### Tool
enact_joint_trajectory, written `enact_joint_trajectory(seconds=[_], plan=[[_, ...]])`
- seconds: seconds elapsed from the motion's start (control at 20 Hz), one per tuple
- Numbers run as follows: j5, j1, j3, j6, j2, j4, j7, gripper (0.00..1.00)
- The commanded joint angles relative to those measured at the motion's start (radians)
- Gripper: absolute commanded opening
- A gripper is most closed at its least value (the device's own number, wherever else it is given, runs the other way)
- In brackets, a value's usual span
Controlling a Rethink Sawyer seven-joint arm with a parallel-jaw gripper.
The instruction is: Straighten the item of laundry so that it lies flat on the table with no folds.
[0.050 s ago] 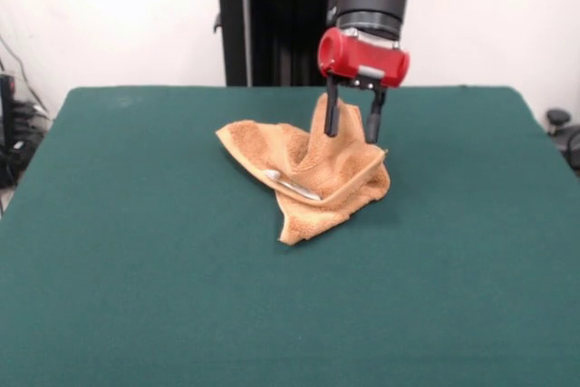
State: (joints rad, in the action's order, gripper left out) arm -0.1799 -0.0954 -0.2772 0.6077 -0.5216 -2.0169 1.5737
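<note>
the orange-tan towel (313,174) is lying crumpled near the middle of the green table (136,296). one part of it is showing in a peak behind the gripper (352,124), and it seems to be partly hidden by the left black finger (332,113). the two fingers are being kept fully open. a silvery metal spoon (292,185) is showing on the towel.

Nothing readable anywhere, honestly; even the silvery metal spoon (292,185) on the orange-tan terry towel (313,174) looks blank.
</note>
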Motion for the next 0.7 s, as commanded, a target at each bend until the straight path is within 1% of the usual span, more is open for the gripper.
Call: enact_joint_trajectory(seconds=[0.05,0.1,0.15,0.4,0.7], plan=[[0.014,0.012,0.124,0.001,0.035,0.063,0.210,1.00],[0.010,0.014,0.129,0.001,0.034,0.062,0.212,1.00],[-0.003,0.010,0.141,-0.016,0.003,0.040,0.217,1.00],[-0.037,0.029,0.177,-0.018,-0.002,0.036,0.217,1.00],[-0.063,0.043,0.203,-0.024,-0.032,0.023,0.223,1.00]])
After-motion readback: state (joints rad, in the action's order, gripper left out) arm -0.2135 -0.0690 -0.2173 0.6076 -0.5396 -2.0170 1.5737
